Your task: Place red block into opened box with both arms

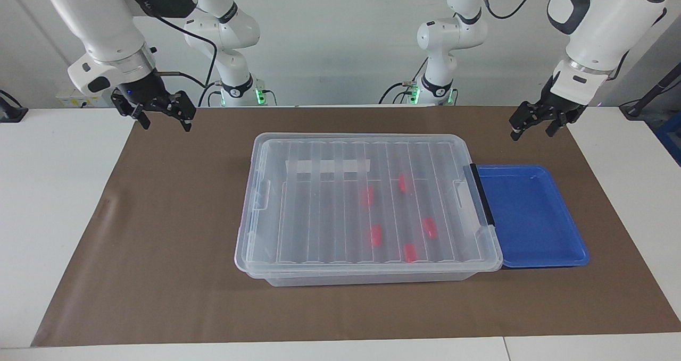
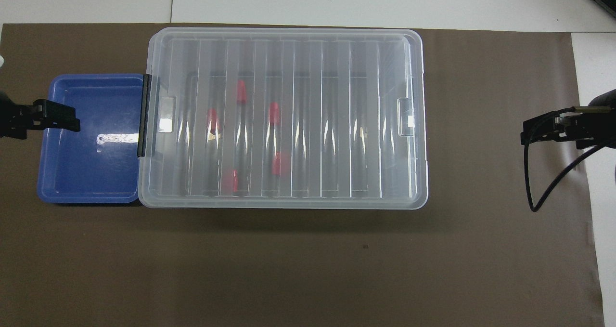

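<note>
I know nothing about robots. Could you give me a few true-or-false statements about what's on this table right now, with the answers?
1. The lid is on the box. True.
2. Five red blocks lie inside the box. True.
3. A red block lies in the blue tray. False: nothing shows in the tray; all the blocks are under the lid.
4. The left end effector grips the black latch. False: it hangs open in the air, touching nothing.
5. The right end effector holds a red block. False: it is open and holds nothing, raised over the brown mat.
6. The tray sits beside the box at the left arm's end. True.
</note>
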